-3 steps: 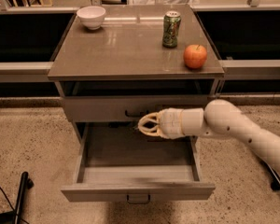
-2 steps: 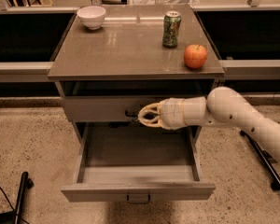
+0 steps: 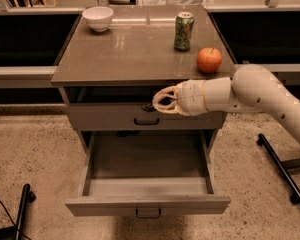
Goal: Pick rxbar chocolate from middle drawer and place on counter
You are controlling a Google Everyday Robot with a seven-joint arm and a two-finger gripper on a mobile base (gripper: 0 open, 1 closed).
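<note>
1. The bar [image 3: 148, 107] shows only as a small dark scrap at the tip of the gripper [image 3: 157, 103], whose jaws are clenched on it. It hangs before the upper drawer front [image 3: 105, 118], just under the tabletop [image 3: 130, 49] edge.
2. The middle drawer [image 3: 147, 205] is pulled well out, and its bare grey floor shows.
3. On the tabletop, an apple [image 3: 209, 60] sits nearest at the right, with a green can [image 3: 184, 31] behind it. A white bowl [image 3: 98, 18] is at the far left corner.
4. A second ago the gripper was lower, at the upper front's bottom edge. It has since risen and everything else is unchanged.
</note>
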